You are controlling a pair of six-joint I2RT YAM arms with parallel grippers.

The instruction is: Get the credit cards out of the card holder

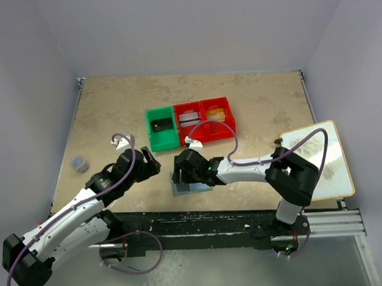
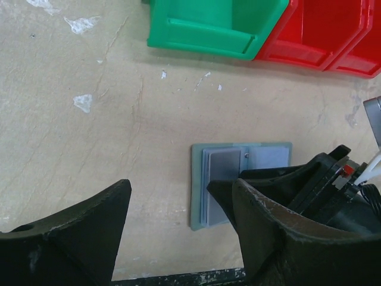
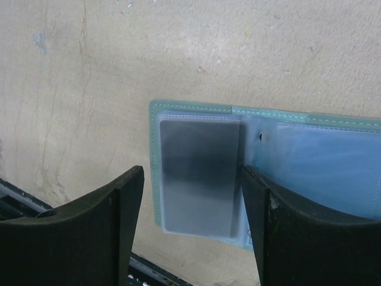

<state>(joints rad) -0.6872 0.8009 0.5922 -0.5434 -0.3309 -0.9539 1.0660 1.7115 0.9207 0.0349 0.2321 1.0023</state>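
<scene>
Your right hand (image 3: 190,179) has its fingers apart, one on each side of the card holder's outer panel, with nothing clamped between them. You cannot tell from the wrist view whether the tips touch the holder.

The card holder (image 3: 321,161) lies open and flat on the surface (image 1: 113,108), just in front of the arms' bases and under that hand. Both of its panels face up. A grey card (image 3: 199,173) sits in the clear sleeve of the panel between the fingers. The other panel shows only cloudy blue plastic, and what it holds cannot be made out.

Your left hand (image 1: 150,160) hovers just left of the card holder in the top view. Its fingers are also spread, with only bare surface between them.

Beyond the card holder, farther from the bases, three bins stand in a touching row.
- The green bin (image 1: 162,128), at the left end of the row, has a dark item in it.
- The middle red bin (image 1: 190,121) holds something flat and pale grey.
- The far red bin (image 1: 218,116) holds something yellowish, too small to identify.

Well to the right of the card holder, a pale board (image 1: 325,162) with a wooden rim lies at the surface's edge. Well to its left sits a small pale round object (image 1: 79,163).
</scene>
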